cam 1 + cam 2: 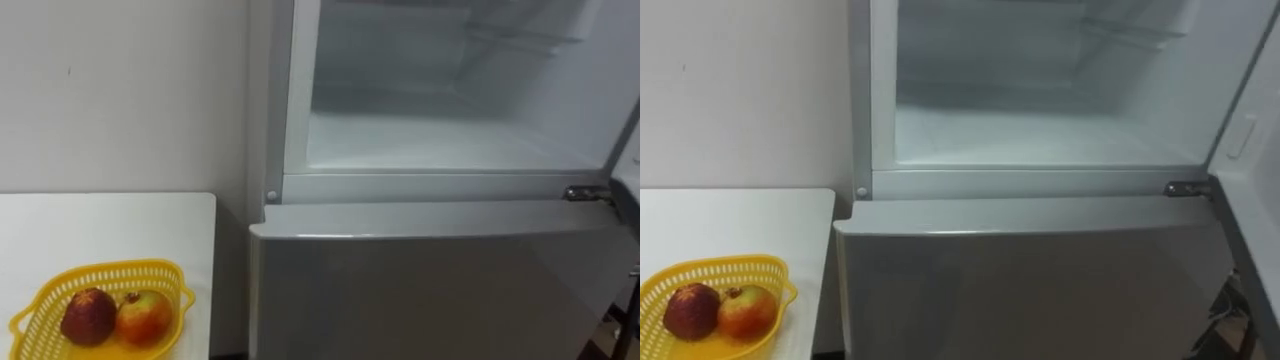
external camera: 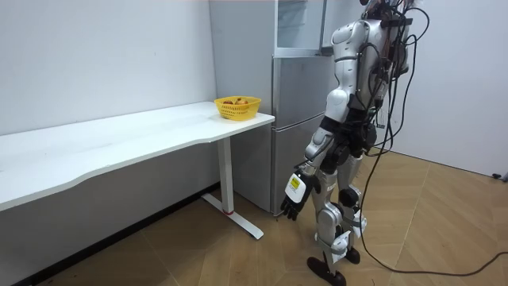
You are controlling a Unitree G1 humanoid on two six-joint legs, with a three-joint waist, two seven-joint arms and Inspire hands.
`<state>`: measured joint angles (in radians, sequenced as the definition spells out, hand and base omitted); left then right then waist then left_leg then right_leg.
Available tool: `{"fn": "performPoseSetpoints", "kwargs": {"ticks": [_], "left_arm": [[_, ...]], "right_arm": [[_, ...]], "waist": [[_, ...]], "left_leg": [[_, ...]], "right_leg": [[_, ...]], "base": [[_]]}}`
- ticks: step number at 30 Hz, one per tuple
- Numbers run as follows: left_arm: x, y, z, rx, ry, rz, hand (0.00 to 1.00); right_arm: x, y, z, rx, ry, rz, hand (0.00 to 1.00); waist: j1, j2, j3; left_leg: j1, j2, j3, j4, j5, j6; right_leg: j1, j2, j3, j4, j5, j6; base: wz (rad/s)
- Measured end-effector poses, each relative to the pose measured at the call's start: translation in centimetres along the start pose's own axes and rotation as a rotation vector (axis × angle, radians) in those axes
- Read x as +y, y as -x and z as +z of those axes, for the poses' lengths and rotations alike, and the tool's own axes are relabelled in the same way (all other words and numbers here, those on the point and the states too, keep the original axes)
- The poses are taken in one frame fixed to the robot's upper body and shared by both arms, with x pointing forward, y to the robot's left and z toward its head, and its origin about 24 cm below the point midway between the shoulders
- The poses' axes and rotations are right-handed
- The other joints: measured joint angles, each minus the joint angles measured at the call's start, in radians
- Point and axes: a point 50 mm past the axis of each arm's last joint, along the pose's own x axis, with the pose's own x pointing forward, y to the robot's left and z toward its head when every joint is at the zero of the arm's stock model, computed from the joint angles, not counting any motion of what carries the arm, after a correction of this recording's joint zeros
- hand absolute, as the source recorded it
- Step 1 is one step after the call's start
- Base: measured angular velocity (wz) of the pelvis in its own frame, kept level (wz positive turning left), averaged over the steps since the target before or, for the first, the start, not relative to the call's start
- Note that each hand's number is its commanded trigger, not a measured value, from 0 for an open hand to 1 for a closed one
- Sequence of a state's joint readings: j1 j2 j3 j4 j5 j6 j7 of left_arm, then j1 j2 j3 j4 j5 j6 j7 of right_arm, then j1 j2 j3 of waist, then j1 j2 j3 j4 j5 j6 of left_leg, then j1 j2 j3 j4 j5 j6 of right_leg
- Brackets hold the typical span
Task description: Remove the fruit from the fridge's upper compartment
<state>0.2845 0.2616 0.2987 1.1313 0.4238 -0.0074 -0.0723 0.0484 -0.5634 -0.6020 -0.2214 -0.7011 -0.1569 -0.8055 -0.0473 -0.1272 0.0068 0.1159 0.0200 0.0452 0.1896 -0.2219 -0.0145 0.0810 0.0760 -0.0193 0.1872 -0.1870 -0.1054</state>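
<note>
The upper fridge compartment (image 1: 450, 130) stands open straight ahead of me, with white walls, a white floor and a shelf edge higher up. Its door (image 1: 630, 180) is swung out to the right. On the white table (image 1: 120, 220) to my left sits a yellow basket (image 1: 100, 270) holding a dark red fruit (image 1: 88, 316) and a red-yellow apple (image 1: 144, 318). In the room view I stand upright facing the fridge, my left hand (image 2: 292, 199) hanging by my thigh with relaxed fingers and nothing in it.
The grey lower fridge door (image 1: 430, 290) is closed below the open compartment. The long white table (image 2: 119, 143) runs along the wall, with the basket (image 2: 238, 106) at its end beside the fridge. Wooden floor lies around me.
</note>
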Motion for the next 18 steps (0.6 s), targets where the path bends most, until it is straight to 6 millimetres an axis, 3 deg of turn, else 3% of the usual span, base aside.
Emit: {"fn": "performPoseSetpoints", "kwargs": {"ticks": [12, 18], "left_arm": [[-0.2, -0.2, 1.3, -0.037, -0.036, -0.022, 0.0], [-0.2, -0.4, 1.6, -0.039, -0.05, -0.04, 0.0]], "right_arm": [[2.4, 1.0, 2.8, -0.101, -0.097, 0.207, 0.0], [3.4, 2.2, 4.3, -0.164, -0.159, 0.292, 0.0]], "waist": [[0.033, -0.026, -0.0007], [0.081, -0.032, -0.0003]], "left_leg": [[-0.009, -0.001, -0.019, 0.009, 0.0, 0.0], [0.0, -0.003, -0.024, 0.008, 0.0, 0.0]], "right_leg": [[0.008, -0.002, -0.017, -0.01, -0.001, -0.001], [0.03, -0.002, -0.02, -0.031, 0.004, -0.002]], "base": [[0.06], [0.03]]}}
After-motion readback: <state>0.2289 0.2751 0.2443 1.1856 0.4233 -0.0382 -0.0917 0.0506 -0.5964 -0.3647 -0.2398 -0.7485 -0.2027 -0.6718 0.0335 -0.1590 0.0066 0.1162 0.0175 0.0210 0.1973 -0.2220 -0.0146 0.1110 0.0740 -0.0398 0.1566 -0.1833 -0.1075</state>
